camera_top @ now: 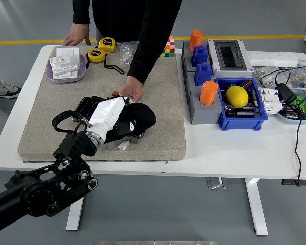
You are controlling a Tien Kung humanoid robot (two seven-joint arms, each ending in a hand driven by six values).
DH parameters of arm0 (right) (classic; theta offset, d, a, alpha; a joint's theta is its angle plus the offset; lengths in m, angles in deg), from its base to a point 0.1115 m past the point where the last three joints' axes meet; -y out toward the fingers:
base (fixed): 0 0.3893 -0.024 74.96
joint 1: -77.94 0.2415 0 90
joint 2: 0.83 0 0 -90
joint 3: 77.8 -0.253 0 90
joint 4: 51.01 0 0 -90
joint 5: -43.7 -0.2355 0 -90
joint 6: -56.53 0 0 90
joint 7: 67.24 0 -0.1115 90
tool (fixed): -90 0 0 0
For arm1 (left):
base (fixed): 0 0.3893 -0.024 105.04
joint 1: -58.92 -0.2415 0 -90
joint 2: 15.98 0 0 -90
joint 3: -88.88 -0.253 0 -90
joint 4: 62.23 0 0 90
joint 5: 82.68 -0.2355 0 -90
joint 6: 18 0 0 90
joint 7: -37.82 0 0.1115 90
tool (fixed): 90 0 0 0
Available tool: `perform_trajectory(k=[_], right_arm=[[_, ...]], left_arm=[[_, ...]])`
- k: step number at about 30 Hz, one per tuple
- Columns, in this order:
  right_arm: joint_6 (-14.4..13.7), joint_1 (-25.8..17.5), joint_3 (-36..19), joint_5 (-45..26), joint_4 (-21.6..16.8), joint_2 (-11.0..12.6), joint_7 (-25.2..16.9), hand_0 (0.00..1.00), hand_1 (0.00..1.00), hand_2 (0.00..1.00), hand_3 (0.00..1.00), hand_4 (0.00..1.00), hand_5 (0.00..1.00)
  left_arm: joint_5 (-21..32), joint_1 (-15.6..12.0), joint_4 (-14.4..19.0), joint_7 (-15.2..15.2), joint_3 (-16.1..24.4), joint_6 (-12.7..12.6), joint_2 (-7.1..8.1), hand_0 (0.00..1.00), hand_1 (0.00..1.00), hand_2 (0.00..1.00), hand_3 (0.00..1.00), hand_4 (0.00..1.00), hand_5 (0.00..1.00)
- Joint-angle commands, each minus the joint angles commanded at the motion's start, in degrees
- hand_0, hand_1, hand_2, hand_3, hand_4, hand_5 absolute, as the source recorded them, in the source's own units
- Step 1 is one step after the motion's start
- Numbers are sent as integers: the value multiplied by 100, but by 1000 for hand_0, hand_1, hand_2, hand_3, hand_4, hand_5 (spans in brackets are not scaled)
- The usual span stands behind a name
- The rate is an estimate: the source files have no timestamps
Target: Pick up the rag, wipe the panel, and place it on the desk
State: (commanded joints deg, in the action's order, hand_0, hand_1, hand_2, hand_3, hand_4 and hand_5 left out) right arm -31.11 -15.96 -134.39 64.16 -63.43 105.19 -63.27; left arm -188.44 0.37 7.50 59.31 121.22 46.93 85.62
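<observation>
A black panel (pixel 86 106) lies on the grey mat (pixel 160 92). A black rag (pixel 143 117) sits bunched over the panel's right end. My left hand (pixel 123 122), with its white back cover, comes in from the lower left and is shut on the rag, pressing it onto the panel. A person at the far side rests one hand (pixel 131 92) on the panel's far edge. The rag and my hand hide most of the panel's right half. My right arm is out of view.
A small white connector (pixel 123 146) lies just in front of the panel. A purple tray (pixel 82 69) and yellow tape measures (pixel 97 55) are at the back left. Grey blocks with orange cylinders (pixel 209 92), a blue bin (pixel 242 118) and cables stand to the right.
</observation>
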Motion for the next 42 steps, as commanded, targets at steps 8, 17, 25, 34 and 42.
perform_trajectory(k=[8, 17, 25, 34, 42], right_arm=[[8, 2, 44, -39, 7, -7, 3, 743, 695, 702, 618, 998, 534], [8, -9, 46, -40, 0, -4, 10, 743, 694, 702, 617, 998, 534], [5, -20, 9, -14, -2, -5, 20, 743, 694, 702, 617, 998, 533], [-3, -33, -14, 0, -7, -5, 29, 744, 694, 702, 618, 998, 533], [-4, -39, -18, 6, -11, -5, 35, 744, 695, 702, 618, 998, 534]], left_arm=[[-11, 19, -25, 32, -43, -16, -32, 331, 226, 482, 457, 146, 2], [-34, -7, -231, 29, 141, -29, -1, 328, 226, 483, 458, 151, 2], [-116, -48, -347, 36, 401, -43, 67, 327, 226, 482, 455, 154, 2], [-167, -104, -539, 14, 629, -70, 146, 325, 226, 480, 455, 154, 2], [-206, -156, -642, 6, 785, -82, 223, 325, 224, 478, 453, 150, 2]])
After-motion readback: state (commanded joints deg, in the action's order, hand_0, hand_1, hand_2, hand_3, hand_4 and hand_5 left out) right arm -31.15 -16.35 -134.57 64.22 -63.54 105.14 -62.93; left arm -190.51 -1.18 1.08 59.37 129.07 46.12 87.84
